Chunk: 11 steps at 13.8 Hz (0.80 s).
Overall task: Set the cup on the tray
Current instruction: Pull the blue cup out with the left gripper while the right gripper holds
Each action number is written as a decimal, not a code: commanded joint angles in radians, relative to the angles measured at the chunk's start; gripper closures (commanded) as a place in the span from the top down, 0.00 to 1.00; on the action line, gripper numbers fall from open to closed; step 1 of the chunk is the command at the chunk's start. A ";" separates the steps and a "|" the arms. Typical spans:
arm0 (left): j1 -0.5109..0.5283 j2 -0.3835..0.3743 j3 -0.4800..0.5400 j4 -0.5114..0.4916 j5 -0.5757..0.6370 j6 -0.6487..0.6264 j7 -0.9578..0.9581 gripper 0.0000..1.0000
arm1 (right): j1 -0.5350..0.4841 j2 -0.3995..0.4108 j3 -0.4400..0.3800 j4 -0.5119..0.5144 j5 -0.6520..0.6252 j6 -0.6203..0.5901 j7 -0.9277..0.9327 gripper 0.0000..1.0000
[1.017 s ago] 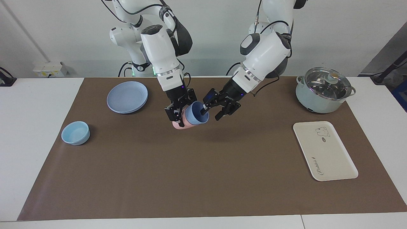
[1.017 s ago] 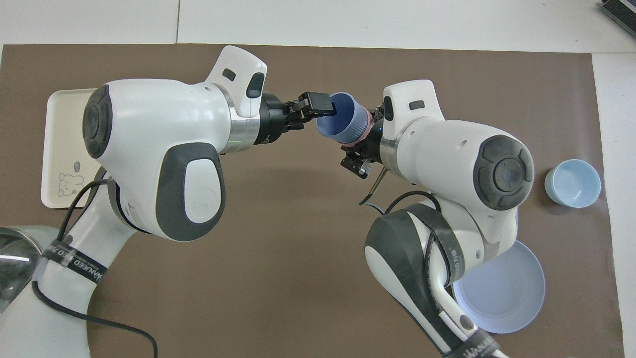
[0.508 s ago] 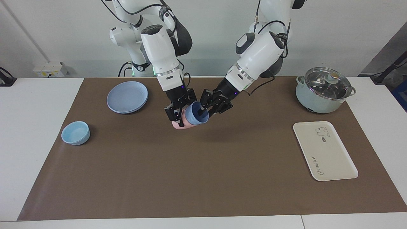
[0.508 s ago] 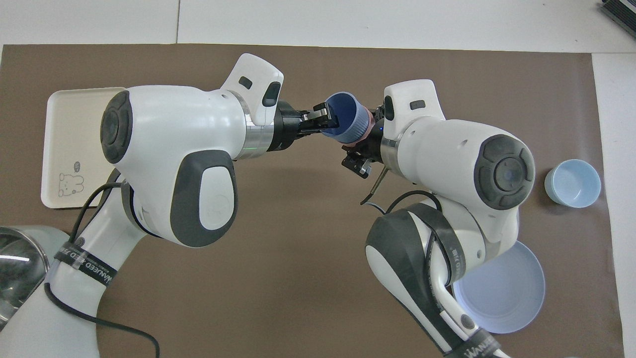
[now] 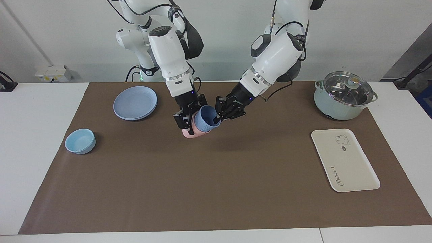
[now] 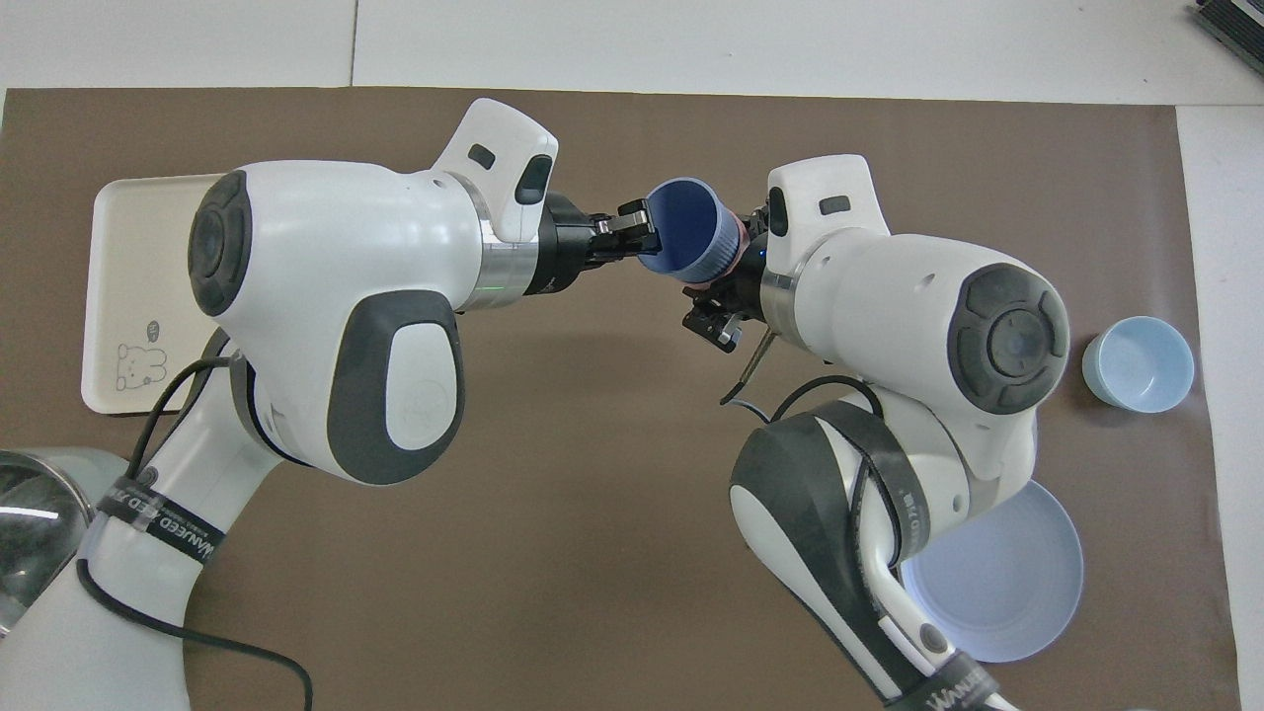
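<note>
The periwinkle-blue cup [image 5: 204, 120] sits nested in a pink cup [image 5: 189, 133], and both are tilted and held above the middle of the brown mat. My right gripper [image 5: 187, 125] is shut on the pink cup. My left gripper [image 5: 216, 118] is shut on the blue cup's rim, with one finger inside the cup. In the overhead view the blue cup [image 6: 689, 227] opens toward the left gripper [image 6: 640, 237]. The cream tray [image 5: 347, 165] lies flat at the left arm's end of the table and also shows in the overhead view [image 6: 123, 247].
A round blue plate [image 5: 135, 102] and a light-blue bowl [image 5: 80, 140] lie toward the right arm's end. A pale green pot with a glass lid [image 5: 343, 95] stands nearer to the robots than the tray.
My left gripper moved in and closed on the blue cup's rim. The right gripper kept hold of the pink cup, and the cups shifted slightly.
</note>
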State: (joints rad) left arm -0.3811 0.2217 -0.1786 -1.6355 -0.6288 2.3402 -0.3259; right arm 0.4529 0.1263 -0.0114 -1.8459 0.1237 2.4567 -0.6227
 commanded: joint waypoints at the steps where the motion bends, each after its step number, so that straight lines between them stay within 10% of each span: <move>1: 0.086 0.044 0.004 0.161 0.012 -0.207 -0.007 0.00 | -0.002 -0.002 0.004 0.005 -0.029 -0.012 0.032 0.00; 7: 0.341 0.019 0.007 0.212 0.202 -0.415 0.028 0.00 | -0.075 0.009 0.001 -0.010 0.004 0.104 0.098 0.00; 11: 0.461 -0.005 0.004 0.160 0.469 -0.407 0.145 0.00 | -0.176 0.051 0.001 -0.027 0.389 0.255 -0.126 0.00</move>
State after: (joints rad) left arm 0.0378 0.2363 -0.1640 -1.4474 -0.2665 1.9457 -0.2285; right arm 0.3331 0.1519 -0.0195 -1.8630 0.3551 2.6579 -0.6140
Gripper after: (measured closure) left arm 0.943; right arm 0.167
